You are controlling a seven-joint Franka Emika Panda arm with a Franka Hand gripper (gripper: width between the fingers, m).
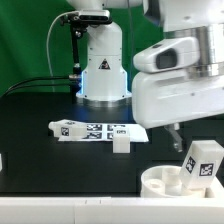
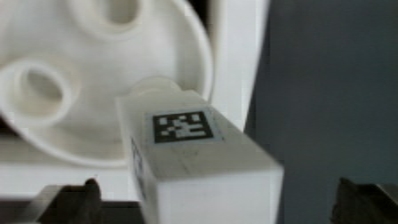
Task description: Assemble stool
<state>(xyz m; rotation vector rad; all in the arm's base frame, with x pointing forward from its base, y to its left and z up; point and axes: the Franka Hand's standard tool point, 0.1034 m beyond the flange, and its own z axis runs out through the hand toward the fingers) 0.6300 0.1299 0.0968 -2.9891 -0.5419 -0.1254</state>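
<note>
The round white stool seat lies at the front of the exterior view's right. In the wrist view the seat shows round holes. A chunky white leg with black-and-white tags stands tilted in the seat. In the wrist view this leg shows a tag on its side. My gripper is open, with one dark fingertip on each side of the leg and gaps between them and it. In the exterior view the gripper hangs just above the leg. A second white leg lies loose on the black table.
The marker board lies flat in the middle of the table, behind the loose leg. The robot's base stands at the back centre before a green backdrop. The table's light front edge runs along the front.
</note>
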